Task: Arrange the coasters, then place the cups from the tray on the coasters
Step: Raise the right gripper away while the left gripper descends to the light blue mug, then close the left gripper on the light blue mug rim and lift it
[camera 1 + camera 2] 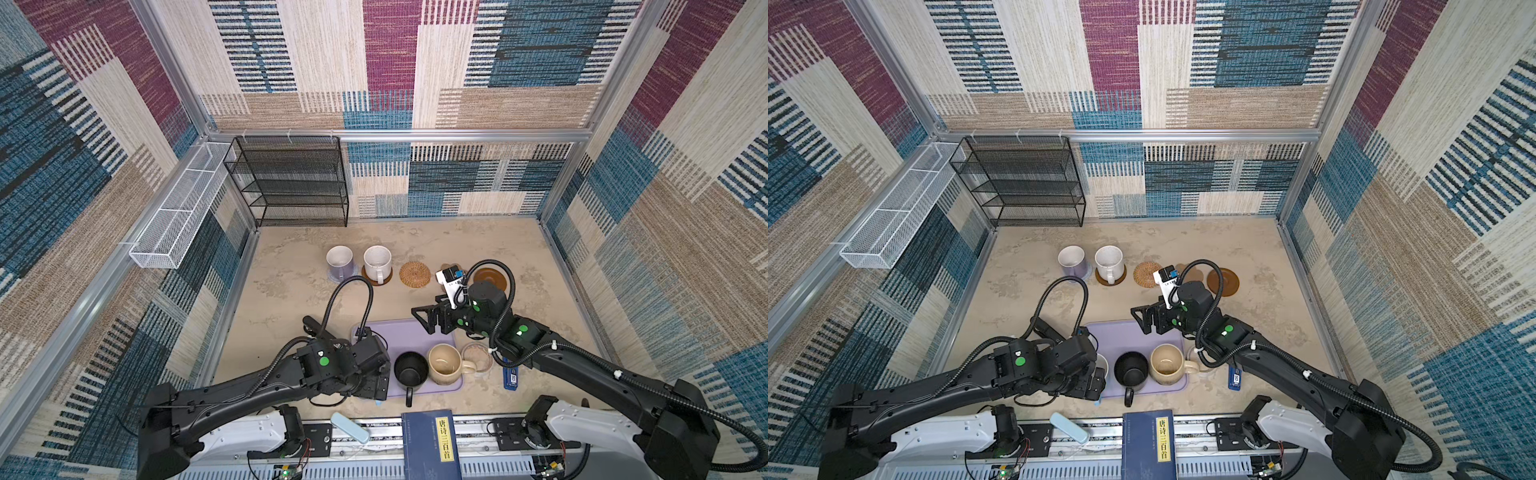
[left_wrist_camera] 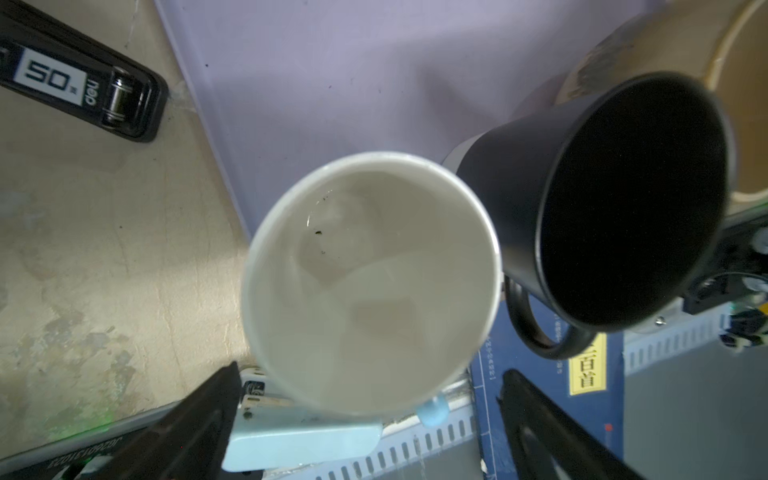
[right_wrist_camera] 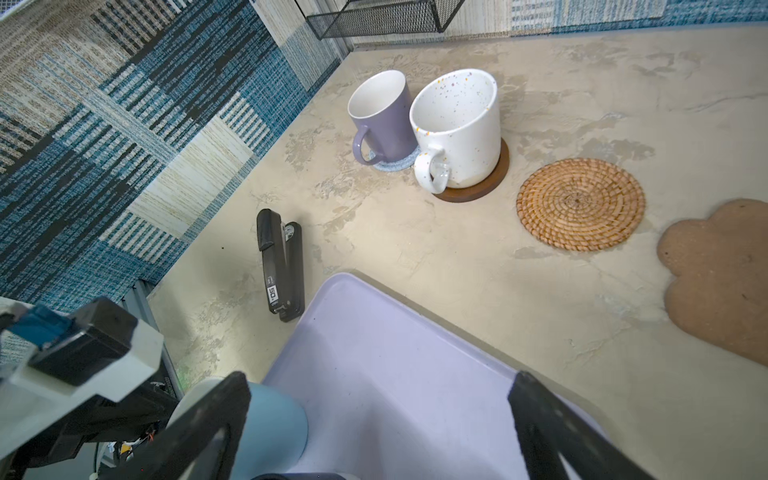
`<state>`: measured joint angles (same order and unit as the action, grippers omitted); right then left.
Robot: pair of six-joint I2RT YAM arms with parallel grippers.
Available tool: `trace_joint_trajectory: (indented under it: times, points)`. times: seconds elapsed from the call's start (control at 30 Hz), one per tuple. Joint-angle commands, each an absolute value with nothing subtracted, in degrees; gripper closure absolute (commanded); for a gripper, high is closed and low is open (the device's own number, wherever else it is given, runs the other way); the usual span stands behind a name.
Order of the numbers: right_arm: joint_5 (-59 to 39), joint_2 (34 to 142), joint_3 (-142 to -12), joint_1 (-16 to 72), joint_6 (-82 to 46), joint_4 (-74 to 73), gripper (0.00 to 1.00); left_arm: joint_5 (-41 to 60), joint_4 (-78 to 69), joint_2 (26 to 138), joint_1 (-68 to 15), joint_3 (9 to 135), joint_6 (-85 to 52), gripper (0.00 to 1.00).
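Note:
The lilac tray [image 1: 395, 332] holds a black cup [image 1: 410, 370], a cream cup [image 1: 444, 363] and a light blue cup [image 2: 372, 282]. My left gripper [image 2: 370, 428] hangs open right above the blue cup, a finger on each side of its handle end. My right gripper [image 1: 424, 322] stands open and empty over the tray's far edge. A lavender cup [image 1: 340, 259] sits on the grey-blue coaster [image 3: 395, 164]. The speckled cup [image 1: 377, 262] stands on a wooden coaster [image 3: 473, 193]. Bare coasters: rattan [image 1: 414, 273], cork paw [image 3: 719, 278], wooden disc [image 1: 491, 278].
A black stapler [image 3: 280, 266] lies left of the tray. A clear-rimmed dish [image 1: 476, 357] and a small blue object [image 1: 511, 376] lie at its right. A dark-blue book [image 1: 430, 444] and a pale blue case [image 1: 350, 427] rest at the front. A black mesh shelf [image 1: 291, 183] stands at the back.

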<state>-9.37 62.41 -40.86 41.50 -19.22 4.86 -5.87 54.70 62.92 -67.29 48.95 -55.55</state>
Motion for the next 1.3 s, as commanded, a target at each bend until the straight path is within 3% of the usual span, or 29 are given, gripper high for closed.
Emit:
trace_joint_trajectory:
  times: [0.0, 0.17, 0.37, 0.47, 0.67, 0.83, 1.13, 1.27]
  points:
    - [-9.1, 61.7, -40.5, 41.3, -18.7, 2.2, 0.00, -9.8, 55.1, 65.6, -68.7, 49.4, -59.5, 0.02]
    - [-8.9, 61.4, -39.6, 41.1, -18.7, 1.5, 0.00, -11.4, 54.2, 68.8, -69.5, 48.9, -60.8, 0.14]
    - [-10.0, 59.5, -37.8, 41.0, -18.6, -0.8, 0.00, -13.1, 52.4, 70.3, -70.2, 48.2, -61.3, 0.42]
    - [-10.8, 58.9, -37.1, 40.8, -18.7, -2.1, 0.00, -13.7, 51.3, 70.4, -70.2, 47.9, -61.2, 0.46]
    - [-11.8, 59.6, -36.9, 40.6, -18.9, -2.9, 0.00, -16.5, 49.8, 71.3, -70.2, 47.0, -60.5, 0.64]
    - [-12.6, 59.8, -36.4, 40.5, -19.0, -4.0, 0.00, -17.6, 47.8, 72.8, -70.2, 46.8, -59.0, 0.66]
    - [-12.2, 59.3, -36.0, 40.3, -19.1, -4.4, 0.00, -20.4, 50.3, 72.4, -70.0, 47.8, -58.0, 1.00]
    - [-12.6, 58.8, -35.8, 40.3, -19.1, -5.2, 0.00, -22.2, 52.7, 71.3, -69.7, 48.7, -58.0, 1.00]
